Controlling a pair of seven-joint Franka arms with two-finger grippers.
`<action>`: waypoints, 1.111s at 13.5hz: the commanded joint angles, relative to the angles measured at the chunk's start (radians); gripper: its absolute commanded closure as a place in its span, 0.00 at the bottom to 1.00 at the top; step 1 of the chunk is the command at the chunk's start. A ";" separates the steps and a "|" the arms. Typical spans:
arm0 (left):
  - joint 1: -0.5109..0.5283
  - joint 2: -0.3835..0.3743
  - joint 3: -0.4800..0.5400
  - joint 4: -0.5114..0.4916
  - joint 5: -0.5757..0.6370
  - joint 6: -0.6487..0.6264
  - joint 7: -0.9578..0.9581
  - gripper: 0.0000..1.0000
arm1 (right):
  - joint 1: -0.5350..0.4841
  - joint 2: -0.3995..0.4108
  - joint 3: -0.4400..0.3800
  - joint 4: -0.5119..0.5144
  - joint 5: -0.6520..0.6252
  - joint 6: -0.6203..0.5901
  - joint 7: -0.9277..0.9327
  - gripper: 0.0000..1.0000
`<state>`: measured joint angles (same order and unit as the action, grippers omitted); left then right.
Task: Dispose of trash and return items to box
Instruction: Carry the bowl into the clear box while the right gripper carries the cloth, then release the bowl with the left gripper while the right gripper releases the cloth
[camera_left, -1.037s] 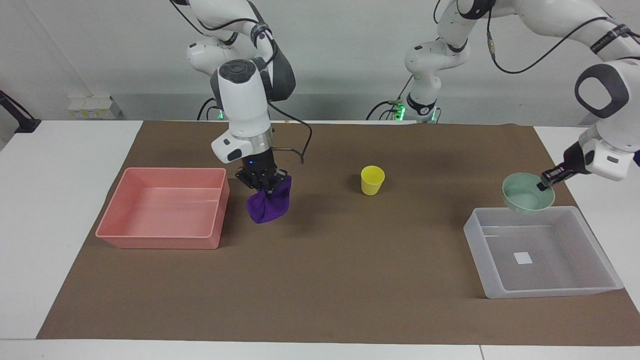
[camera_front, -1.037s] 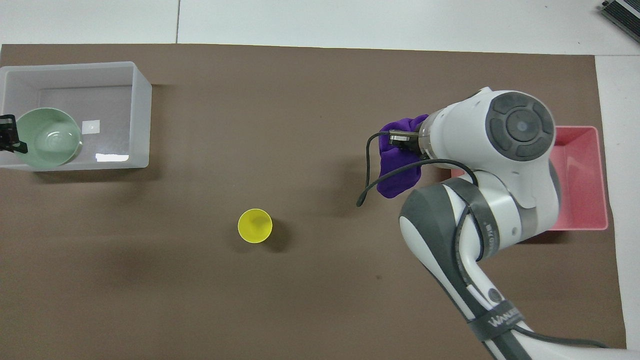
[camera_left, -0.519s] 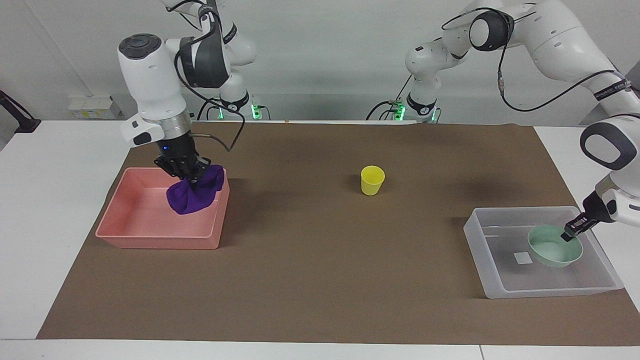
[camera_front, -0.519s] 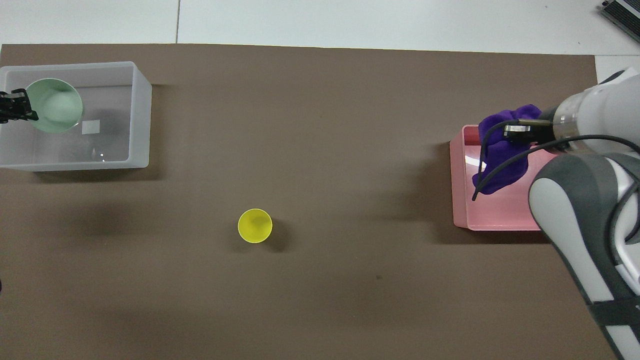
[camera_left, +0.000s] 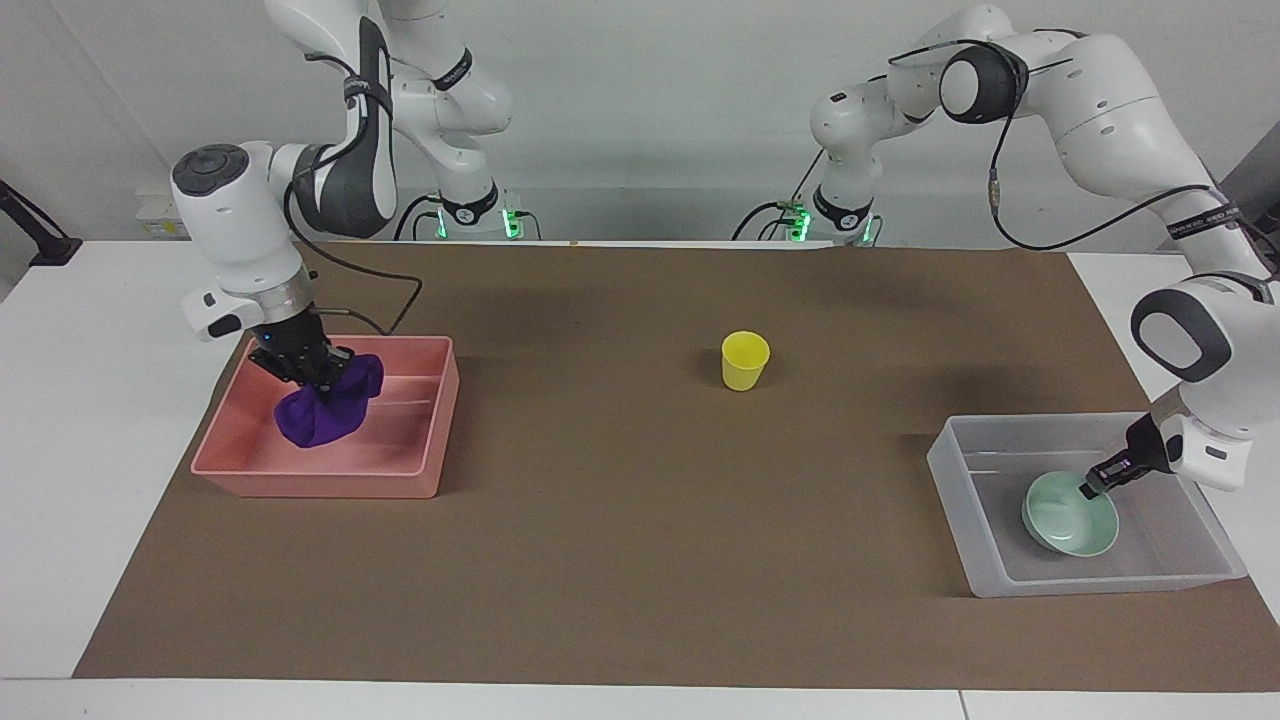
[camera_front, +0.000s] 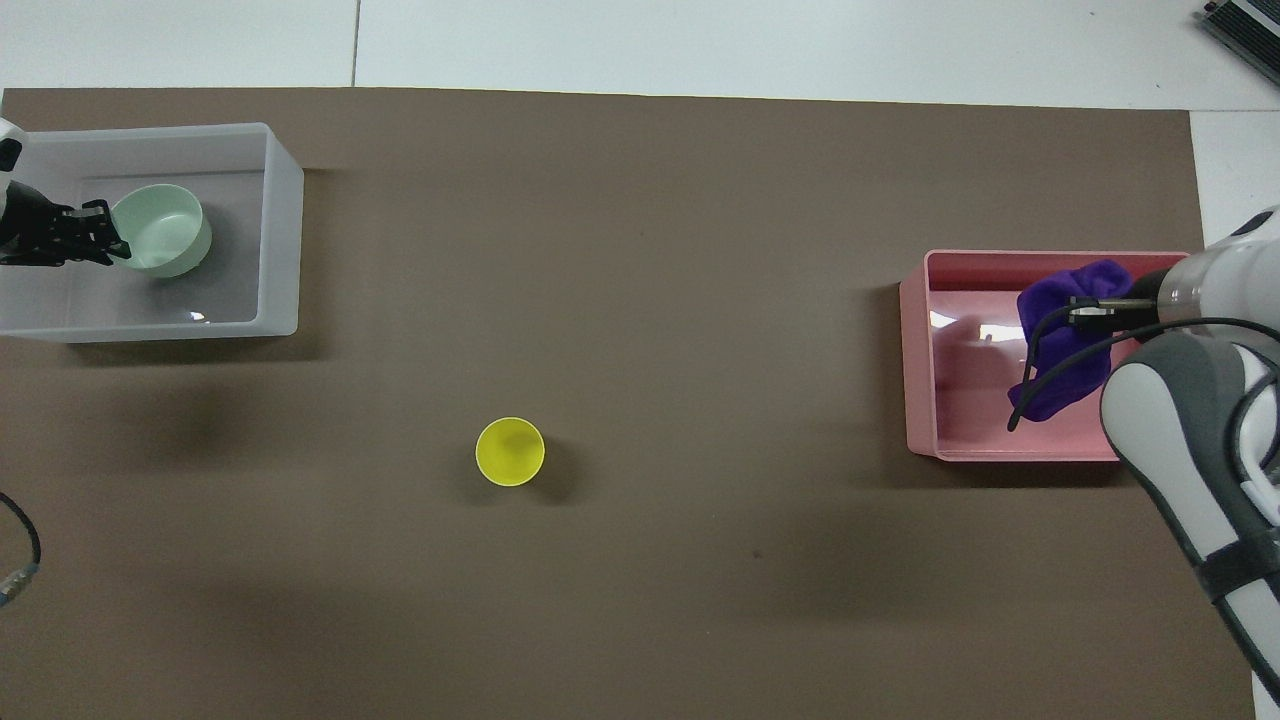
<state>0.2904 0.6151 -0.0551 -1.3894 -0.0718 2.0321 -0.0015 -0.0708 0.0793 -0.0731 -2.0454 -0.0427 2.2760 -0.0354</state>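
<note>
The purple cloth wad (camera_left: 325, 415) (camera_front: 1050, 300) hangs low inside the pink bin (camera_left: 320, 488) (camera_front: 915, 370), with my right gripper (camera_left: 320, 372) shut on its top. In the clear box (camera_left: 1100, 582) (camera_front: 285, 240) at the left arm's end, the mint-green bowl (camera_left: 1070, 515) (camera_front: 160, 230) sits tilted, its underside down by the box floor. My left gripper (camera_left: 1092, 489) (camera_front: 115, 248) is opening at its raised rim. The yellow cup (camera_left: 745, 360) (camera_front: 510, 452) stands upright on the brown mat between the two containers, nearer to the robots than both.
A brown mat (camera_left: 640, 560) covers most of the white table (camera_left: 100, 400). My right arm's forearm (camera_front: 1180, 440) reaches over the pink bin's outer end. My left arm's cable (camera_front: 20, 560) hangs over the mat's edge on that arm's end.
My right gripper carried the purple cloth from beside the pink bin to inside it and lowered it. My left gripper brought the bowl down from above the box's rim into the box.
</note>
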 joint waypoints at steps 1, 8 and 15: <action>-0.028 -0.012 0.012 0.023 -0.006 -0.009 0.017 0.00 | -0.026 0.008 0.015 -0.081 -0.013 0.088 -0.012 1.00; -0.109 -0.204 0.011 0.023 -0.005 -0.148 0.000 0.00 | -0.024 0.048 0.016 -0.085 -0.009 0.123 -0.006 0.00; -0.333 -0.440 0.000 -0.156 -0.068 -0.492 -0.132 0.00 | 0.074 -0.007 0.029 0.011 -0.014 -0.045 0.135 0.00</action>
<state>0.0097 0.2775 -0.0712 -1.3899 -0.0939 1.5314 -0.1087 -0.0259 0.0947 -0.0493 -2.0517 -0.0427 2.2822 0.0362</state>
